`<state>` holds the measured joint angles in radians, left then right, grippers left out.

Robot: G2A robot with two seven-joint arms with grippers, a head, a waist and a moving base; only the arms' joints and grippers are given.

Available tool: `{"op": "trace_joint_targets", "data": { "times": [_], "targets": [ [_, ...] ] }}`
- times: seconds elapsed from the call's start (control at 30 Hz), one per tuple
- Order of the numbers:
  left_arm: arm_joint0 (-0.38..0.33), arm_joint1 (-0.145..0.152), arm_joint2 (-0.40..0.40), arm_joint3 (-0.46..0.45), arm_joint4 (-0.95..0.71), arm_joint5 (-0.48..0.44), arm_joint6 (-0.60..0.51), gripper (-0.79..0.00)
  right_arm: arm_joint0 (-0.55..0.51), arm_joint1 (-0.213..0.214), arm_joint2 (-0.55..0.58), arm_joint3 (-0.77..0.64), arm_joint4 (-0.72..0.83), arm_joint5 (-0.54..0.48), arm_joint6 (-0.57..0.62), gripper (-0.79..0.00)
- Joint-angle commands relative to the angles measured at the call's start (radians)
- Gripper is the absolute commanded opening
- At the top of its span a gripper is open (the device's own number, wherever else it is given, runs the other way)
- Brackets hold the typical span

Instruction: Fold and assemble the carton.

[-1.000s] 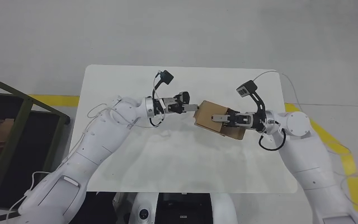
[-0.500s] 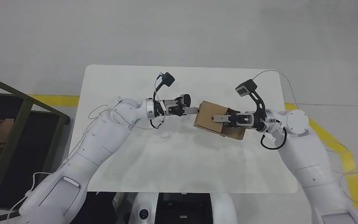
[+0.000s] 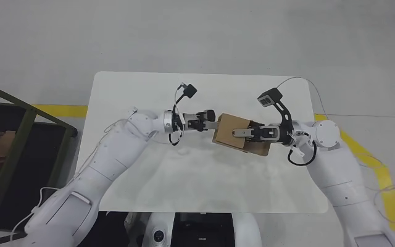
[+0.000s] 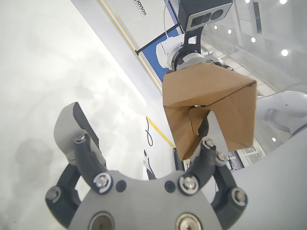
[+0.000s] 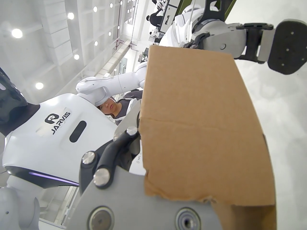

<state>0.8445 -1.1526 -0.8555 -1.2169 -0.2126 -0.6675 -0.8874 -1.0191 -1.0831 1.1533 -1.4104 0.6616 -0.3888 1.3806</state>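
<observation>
Top view gives me the carton (image 3: 237, 133) lifted in the air, with the white desk (image 3: 154, 179) below it; the carton does not rest on the desk. It is of brown cardboard and only partly formed, with its panels standing at angles to each other.

The right end effector (image 3: 245, 131) comes to the carton from the side of the right arm. One finger lies flat on the carton's upper panel. In the right wrist view this panel passes just beside one finger (image 5: 130, 120), and the cardboard hides the second finger. So I think it is pinching the carton wall, but I cannot confirm the second contact.

The left end effector (image 3: 213, 121) is at the opposite end of the carton. Its fingers are spread wide. In the left wrist view one finger (image 4: 203, 126) goes in at the carton's open end and touches an inner flap (image 4: 195, 120). The other finger (image 4: 82, 120) stands well apart from the carton, with only the desk behind it.
</observation>
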Motion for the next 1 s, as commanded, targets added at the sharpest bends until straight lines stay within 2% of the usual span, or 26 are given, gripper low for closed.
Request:
{"op": "trace_joint_targets", "data": {
  "times": [0.0, 0.53, 0.8, 0.97],
  "targets": [
    [-0.005, -0.003, 0.004, 0.007, -0.005, -0.002, -0.006, 0.0, 0.0, 0.0, -0.001, 0.001, -0.001, 0.002, -0.002, -0.785],
    [-0.029, -0.022, 0.024, 0.027, -0.007, -0.012, -0.009, 0.0, -0.008, 0.001, 0.007, 0.004, 0.004, -0.008, -0.002, -0.785],
    [-0.01, -0.003, -0.056, 0.049, 0.063, -0.04, 0.067, 0.0, 0.004, 0.004, 0.016, 0.05, -0.014, 0.024, -0.001, -0.785],
    [0.026, 0.013, -0.114, 0.02, 0.111, -0.076, 0.126, 0.0, 0.056, -0.008, -0.041, 0.138, -0.069, 0.048, -0.012, -0.785]
  ]
}}
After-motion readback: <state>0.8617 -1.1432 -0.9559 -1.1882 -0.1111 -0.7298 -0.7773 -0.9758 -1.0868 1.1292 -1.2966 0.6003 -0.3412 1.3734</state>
